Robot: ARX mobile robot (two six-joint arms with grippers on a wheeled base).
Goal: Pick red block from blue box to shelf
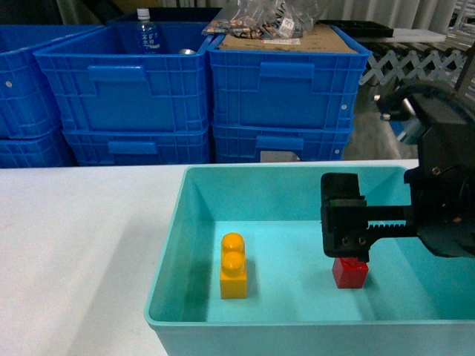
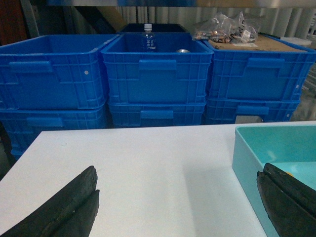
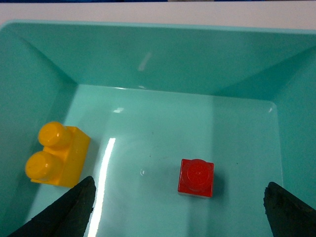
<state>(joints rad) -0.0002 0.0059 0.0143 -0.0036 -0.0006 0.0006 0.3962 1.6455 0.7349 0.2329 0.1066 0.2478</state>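
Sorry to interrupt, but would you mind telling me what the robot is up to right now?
The right gripper hangs open inside the light turquoise plastic tub, just above the small glossy red toy brick, which sits on the tub floor, not yet grasped. A yellow two-stud brick stands apart to its left. The left gripper is open over the white table, holding nothing. Dark blue ribbed crates are stacked behind.

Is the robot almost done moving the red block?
Not yet. The red block sits on the blue box floor, near a yellow brick. The right gripper hangs open above it. Grabbing, lifting and carrying it to the shelf remain.
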